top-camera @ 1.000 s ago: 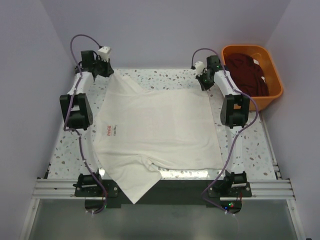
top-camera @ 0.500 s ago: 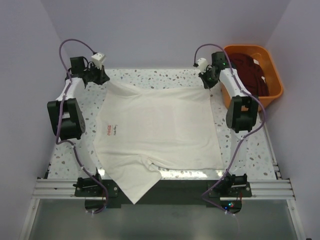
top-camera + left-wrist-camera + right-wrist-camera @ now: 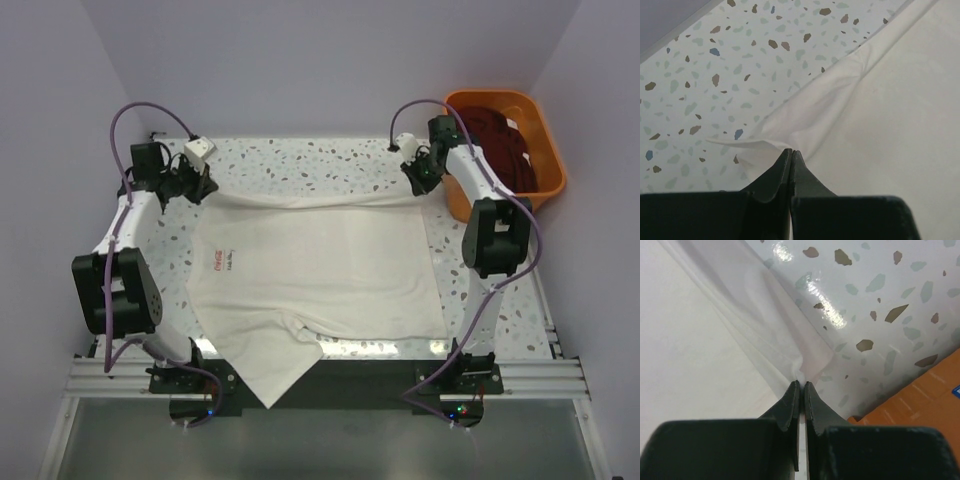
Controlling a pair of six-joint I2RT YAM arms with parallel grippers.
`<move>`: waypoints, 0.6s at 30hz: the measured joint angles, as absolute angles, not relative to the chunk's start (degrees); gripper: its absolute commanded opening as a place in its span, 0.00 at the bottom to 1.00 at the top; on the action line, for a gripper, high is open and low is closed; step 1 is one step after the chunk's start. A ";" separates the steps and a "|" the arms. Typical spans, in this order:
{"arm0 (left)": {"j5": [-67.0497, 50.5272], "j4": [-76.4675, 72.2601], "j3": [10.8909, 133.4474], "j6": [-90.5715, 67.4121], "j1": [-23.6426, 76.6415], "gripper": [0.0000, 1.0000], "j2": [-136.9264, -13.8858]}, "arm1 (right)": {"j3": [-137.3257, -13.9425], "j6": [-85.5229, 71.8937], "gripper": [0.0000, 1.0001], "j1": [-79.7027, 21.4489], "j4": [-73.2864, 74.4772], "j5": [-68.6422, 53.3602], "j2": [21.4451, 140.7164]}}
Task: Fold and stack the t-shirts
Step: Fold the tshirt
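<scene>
A cream-white t-shirt (image 3: 320, 265) with small red print (image 3: 225, 262) lies spread over the speckled table (image 3: 300, 160). My left gripper (image 3: 203, 186) is shut on its far left corner, and in the left wrist view the cloth (image 3: 880, 125) bunches at the closed tips of that gripper (image 3: 791, 151). At the far right corner my right gripper (image 3: 421, 181) pinches the thin hem (image 3: 805, 362), the right wrist view showing this gripper (image 3: 802, 384) shut on it. The far edge is stretched between both grippers. A dark maroon t-shirt (image 3: 495, 140) lies in the orange tub.
The orange tub (image 3: 548, 180) stands at the far right, close beside my right arm; its wall (image 3: 920, 400) shows in the right wrist view. One sleeve (image 3: 270, 370) hangs over the table's near edge onto the metal rail (image 3: 530, 378). Walls close in left and right.
Both grippers have drawn the shirt's far edge toward the near side, off the table's back strip. Both arms' elbows swung outward, the left one well to the left.
</scene>
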State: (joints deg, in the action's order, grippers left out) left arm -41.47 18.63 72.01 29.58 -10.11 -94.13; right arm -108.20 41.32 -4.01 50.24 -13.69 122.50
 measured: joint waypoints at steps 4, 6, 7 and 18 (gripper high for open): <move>-40.82 21.52 67.70 33.19 -10.11 0.00 -88.66 | -103.55 42.92 0.00 -3.99 50.59 -14.59 118.78; -40.29 22.94 66.37 35.11 -10.11 0.00 -86.43 | -101.86 43.66 0.00 -3.99 50.81 -14.74 117.43; -39.94 23.81 65.56 36.23 -10.11 0.00 -85.17 | -100.99 44.12 0.00 -3.99 51.00 -14.79 116.77; -36.64 30.28 59.13 42.94 -10.11 0.00 -78.32 | -90.61 47.57 0.00 -3.95 51.79 -15.97 112.77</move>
State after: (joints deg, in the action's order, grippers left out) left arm -36.64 30.28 59.13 42.94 -10.11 -78.32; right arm -90.61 47.57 -3.95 51.79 -15.97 112.77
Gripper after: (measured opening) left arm 0.013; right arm 0.029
